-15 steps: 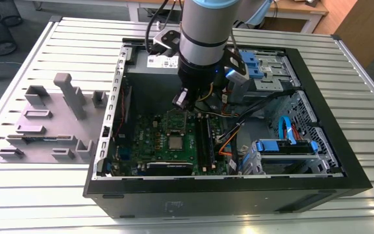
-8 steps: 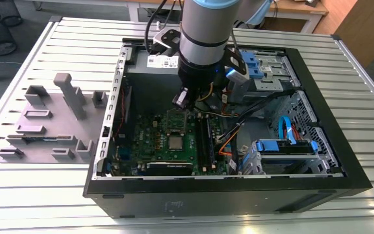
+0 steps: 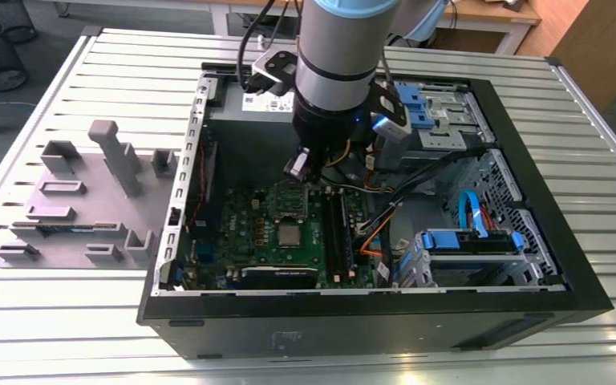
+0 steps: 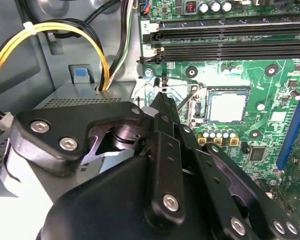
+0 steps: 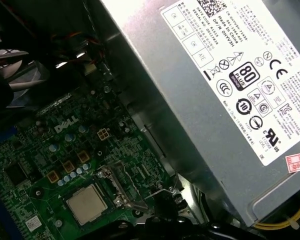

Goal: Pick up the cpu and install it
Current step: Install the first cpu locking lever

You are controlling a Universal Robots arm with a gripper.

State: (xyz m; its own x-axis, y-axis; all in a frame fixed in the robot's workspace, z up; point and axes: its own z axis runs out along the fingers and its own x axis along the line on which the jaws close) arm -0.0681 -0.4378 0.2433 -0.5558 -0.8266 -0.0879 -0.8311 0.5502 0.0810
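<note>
The exterior view shows you the small flat square cpu with its pale silver-grey metal top point(image 3: 289, 234) lying in the middle of the green motherboard point(image 3: 254, 233), inside the open black computer case point(image 3: 565, 281) on the ribbed metal table point(image 3: 73, 321). It sits low within its socket, so it looks already seated, with the thin wire retention lever point(image 4: 182, 97) apparently raised beside it.

The black gripper point(image 3: 299, 166) hangs above the board, close to the socket but clear of the chip. In the second wrist view its dark linkage fingers point(image 4: 165, 130) run together to a narrow tip with nothing between them, so you can treat the pincer as closed and empty.

Judge the chip as very light, thin and fully rigid. Its smooth metal lid will likely be slippery, and the contact face underneath is fragile, as is the socket it rests in. If you need to handle it, take it by two opposite edges of the lid, squarely, with light pressure. Avoid tilting or dragging it across the socket.

In the first wrist view the same chip point(image 5: 86, 204) lies near the large grey metal power supply box point(image 5: 205, 90). Bundled yellow and black cables point(image 4: 65, 35) arch nearby, and grey plastic fixture blocks point(image 3: 83, 200) stand on the table at the exterior view's left.
</note>
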